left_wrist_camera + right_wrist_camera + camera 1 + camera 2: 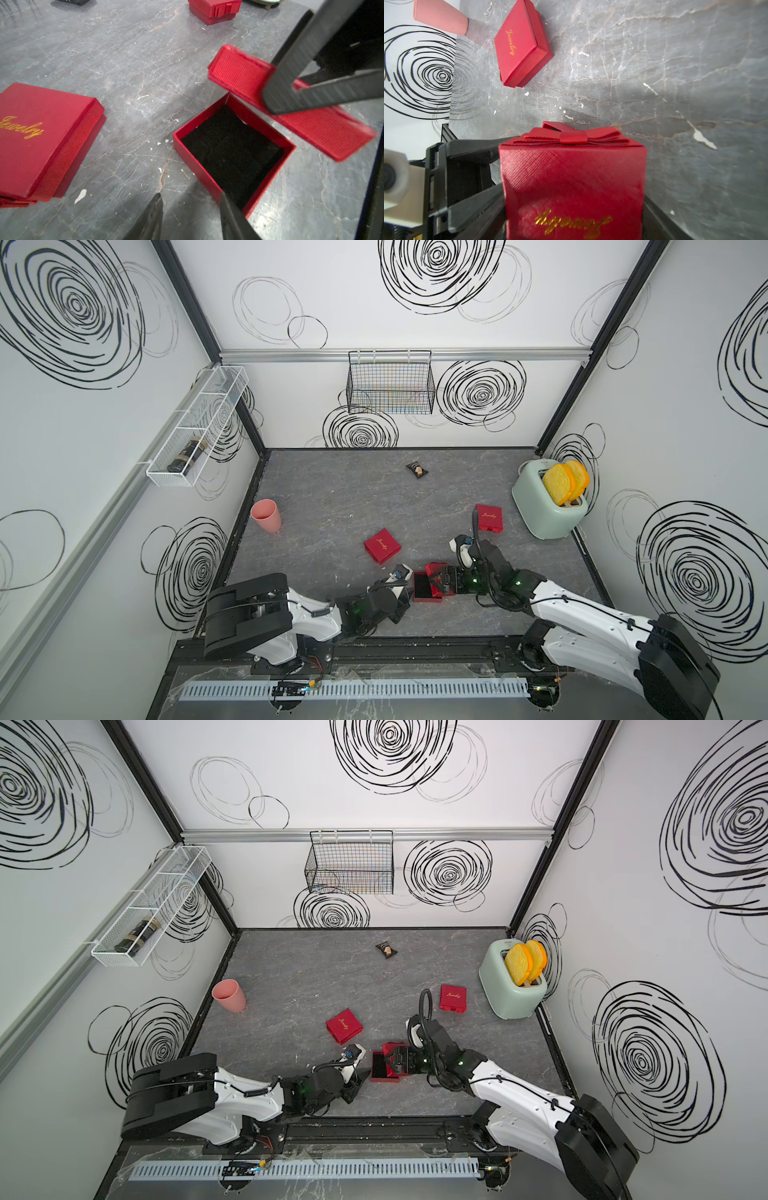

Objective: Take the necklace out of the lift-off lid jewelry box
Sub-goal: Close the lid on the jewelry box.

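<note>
The lift-off lid jewelry box stands open near the table's front: its red base [426, 600] [195, 164] shows only black lining, with no chain on it. My right gripper [443, 578] [574, 207] is shut on the red bow-topped lid [434, 569] [239, 72] [571, 172], held tilted just over the base's right side. My left gripper [408, 593] [190, 207] is open at the base's left corner, one finger [228, 212] over the wall and the other over the table. A fine pale chain, apparently the necklace [488, 11], lies on the table near the pink cup.
A flat red "Jewelry" box [382, 546] lies left of centre and another red box [489, 517] right of it. A pink cup [266, 516] stands at the left edge, a mint toaster [548, 506] at the right, a dark packet [417, 469] at the back.
</note>
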Action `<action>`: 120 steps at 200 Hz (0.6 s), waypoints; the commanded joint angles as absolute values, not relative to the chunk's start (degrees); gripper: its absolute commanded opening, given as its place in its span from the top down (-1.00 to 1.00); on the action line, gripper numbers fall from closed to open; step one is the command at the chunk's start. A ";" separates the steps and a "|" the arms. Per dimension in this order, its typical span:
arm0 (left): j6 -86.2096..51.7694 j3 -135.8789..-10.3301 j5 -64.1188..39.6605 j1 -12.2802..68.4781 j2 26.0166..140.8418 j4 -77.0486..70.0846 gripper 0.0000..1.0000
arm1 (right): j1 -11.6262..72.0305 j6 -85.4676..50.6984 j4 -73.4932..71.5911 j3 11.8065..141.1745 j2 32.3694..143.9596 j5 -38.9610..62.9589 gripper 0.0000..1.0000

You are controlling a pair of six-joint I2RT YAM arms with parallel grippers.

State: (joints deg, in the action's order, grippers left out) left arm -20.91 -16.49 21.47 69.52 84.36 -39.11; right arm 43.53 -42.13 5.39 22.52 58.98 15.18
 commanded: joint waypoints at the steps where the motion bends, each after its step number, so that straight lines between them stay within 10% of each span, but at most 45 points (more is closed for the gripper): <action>1: -22.19 -18.09 21.00 70.65 85.40 -42.54 0.06 | 44.19 -43.48 4.44 22.59 59.93 15.86 -0.73; 120: -24.25 -19.25 23.47 70.70 88.59 -42.21 0.05 | 44.30 -32.69 11.34 27.96 60.79 10.79 -0.76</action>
